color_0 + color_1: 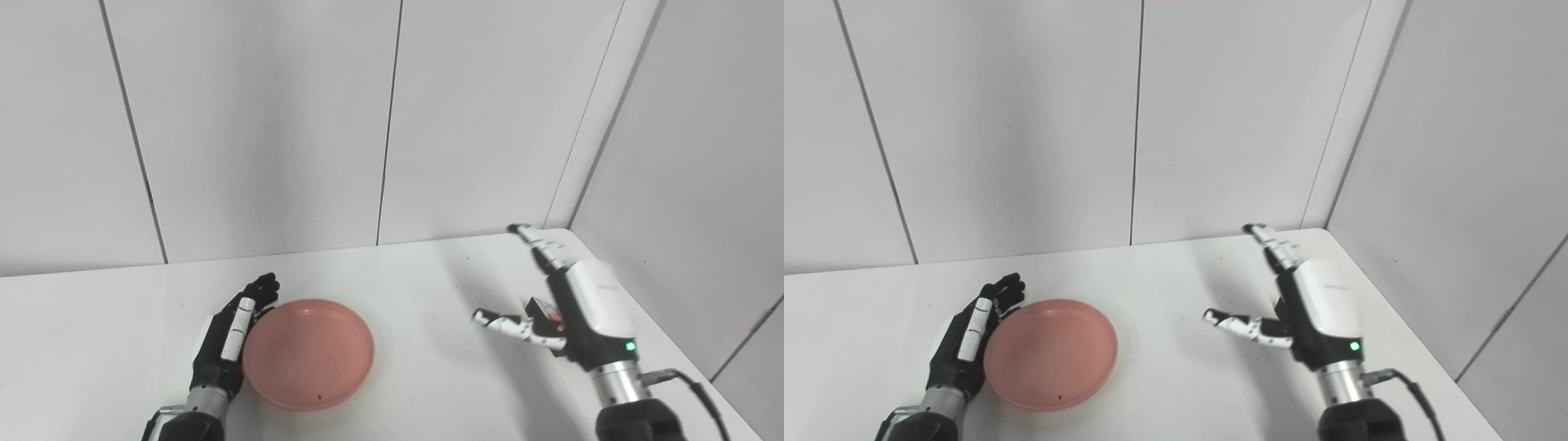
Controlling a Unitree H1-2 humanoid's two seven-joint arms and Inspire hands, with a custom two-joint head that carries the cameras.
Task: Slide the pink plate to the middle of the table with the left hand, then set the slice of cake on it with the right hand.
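I have the round, shallow pink plastic plate (308, 354) lying flat on the white table (416, 288), left of centre and empty but for a dark speck near its front rim. My black left hand (229, 335) stands on edge against the plate's left rim, fingers straight and together, holding nothing; it looks placed to push, not to grip. I judge I am past the first step, the slide, and now in the second, fetching the cake. The next move calls for the right hand to line up with the cake and close on it, while the left hand stays still. The small dark-sided slice of cake with a red spot on top (544, 311) sits on the right part of the table, mostly hidden behind my white right hand (551, 306), which is spread wide with the thumb out toward the left and has hold of nothing; whether it touches the cake I cannot tell. Between the plate and that hand the tabletop is bare. The cake lies near the right edge and the wall corner, so the right hand has little room there.
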